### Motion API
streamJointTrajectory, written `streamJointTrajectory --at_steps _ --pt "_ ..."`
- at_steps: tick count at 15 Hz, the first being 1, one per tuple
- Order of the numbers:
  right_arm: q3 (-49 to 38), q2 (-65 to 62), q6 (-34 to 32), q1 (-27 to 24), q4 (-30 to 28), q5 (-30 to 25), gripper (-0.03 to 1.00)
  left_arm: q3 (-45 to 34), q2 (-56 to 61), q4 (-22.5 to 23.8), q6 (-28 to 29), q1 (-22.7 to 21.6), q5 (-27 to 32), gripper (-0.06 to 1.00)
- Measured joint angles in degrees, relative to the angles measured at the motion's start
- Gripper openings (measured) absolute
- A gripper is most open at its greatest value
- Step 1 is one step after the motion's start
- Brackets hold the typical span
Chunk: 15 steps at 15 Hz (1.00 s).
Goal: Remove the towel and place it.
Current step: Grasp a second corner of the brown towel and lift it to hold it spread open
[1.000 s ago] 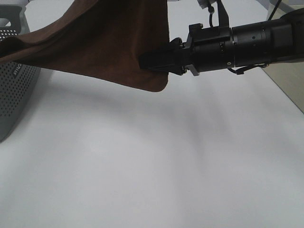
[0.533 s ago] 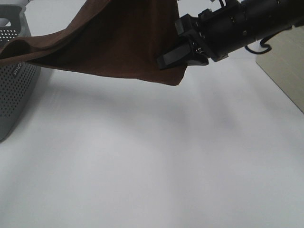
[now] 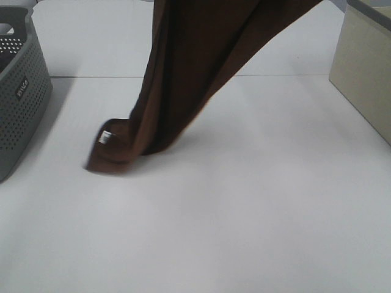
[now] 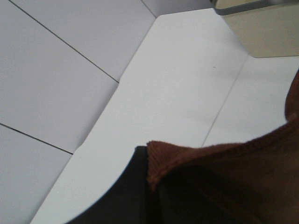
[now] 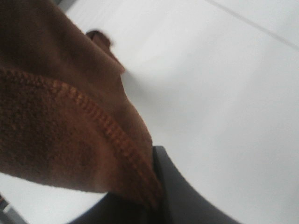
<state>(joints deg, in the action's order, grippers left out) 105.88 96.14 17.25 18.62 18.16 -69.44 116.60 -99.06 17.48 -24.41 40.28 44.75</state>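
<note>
We see the towel (image 3: 195, 73) hanging from above the top of the high view in a long dark-brown drape, its lower end swinging in the air over the table (image 3: 244, 201) with the white tag (image 3: 105, 137) showing at that end. Up close, the left gripper (image 4: 133, 186) and the right gripper (image 5: 174, 186) each have their jaws clamped tight on the towel's stitched hem, the cloth folding over a dark finger. A gray perforated basket (image 3: 24, 91) stands at the table's left, apart from the towel's end, and a beige box (image 3: 363, 67) at the right.
</note>
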Motion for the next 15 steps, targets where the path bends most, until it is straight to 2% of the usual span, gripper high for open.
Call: streamJointTrajectory --at_steps 4,6,8,9,12,15 --pt "7.79 0.06 -0.11 0.00 -10.66 -0.29 0.01 0.00 -0.11 0.40 -0.06 -3.72 -3.95 0.00" --pt "9.22 0.06 0.40 0.00 -16.10 3.90 0.01 0.00 -0.92 0.80 -2.46 -5.33 -8.71 0.00" --pt "9.40 0.23 2.01 0.00 -19.37 13.24 0.01 0.00 -2.35 0.86 -3.27 -7.10 -16.62 0.00" --pt "9.40 0.46 3.61 0.00 -20.74 19.94 0.01 0.00 -3.15 1.09 -3.27 -8.48 -20.80 0.00" --pt "9.40 0.52 5.90 0.00 -21.43 33.46 0.01 0.00 -4.24 1.49 -3.15 -11.00 -28.02 0.00" --pt "9.40 0.52 6.36 0.00 -22.06 46.24 0.01 0.00 -5.39 1.66 -3.04 -14.21 -37.76 0.00"
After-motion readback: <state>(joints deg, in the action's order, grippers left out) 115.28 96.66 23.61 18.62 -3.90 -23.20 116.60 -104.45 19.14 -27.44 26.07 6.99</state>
